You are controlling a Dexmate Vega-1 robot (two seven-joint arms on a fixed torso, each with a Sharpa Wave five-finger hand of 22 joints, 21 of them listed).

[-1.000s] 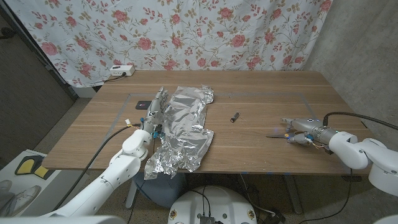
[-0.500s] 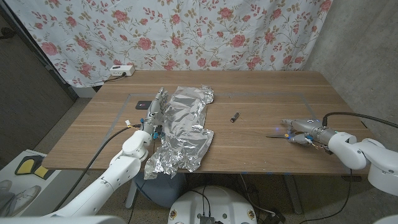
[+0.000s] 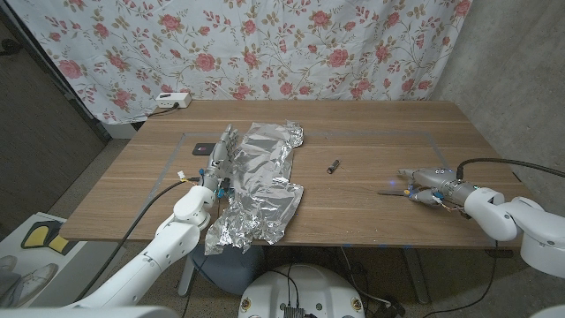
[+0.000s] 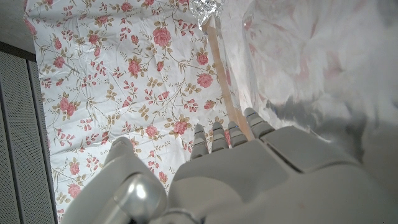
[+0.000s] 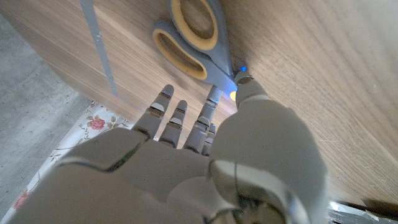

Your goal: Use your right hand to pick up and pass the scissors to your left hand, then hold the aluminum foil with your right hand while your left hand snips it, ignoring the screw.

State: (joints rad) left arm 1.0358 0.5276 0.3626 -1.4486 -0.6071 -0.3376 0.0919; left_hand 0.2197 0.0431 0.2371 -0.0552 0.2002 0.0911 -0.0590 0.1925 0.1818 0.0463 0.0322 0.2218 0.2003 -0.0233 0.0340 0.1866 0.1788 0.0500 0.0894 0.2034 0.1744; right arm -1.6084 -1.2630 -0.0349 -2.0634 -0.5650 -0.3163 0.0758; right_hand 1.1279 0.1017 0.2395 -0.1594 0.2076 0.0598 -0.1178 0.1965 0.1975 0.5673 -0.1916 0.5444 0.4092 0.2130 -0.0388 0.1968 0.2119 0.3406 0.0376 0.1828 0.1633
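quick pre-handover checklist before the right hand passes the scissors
1. Grey-and-yellow-handled scissors held in the right hand, uncovered: ok.
2. Right hand at the scissors: ok.
3. Thumb and finger pinching the scissors near the pivot: ok.
4. Left hand ready to receive: not ok, it sits against the crumpled aluminium foil sheet.
5. Small dark screw clear of the scissors: ok.

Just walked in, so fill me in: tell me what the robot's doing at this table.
The right hand is at the scissors near the table's right edge, fingers by the handles, scissors already gripped. The left hand waits beside the foil, holding nothing. The screw lies untouched between them. Nothing has been passed or cut.
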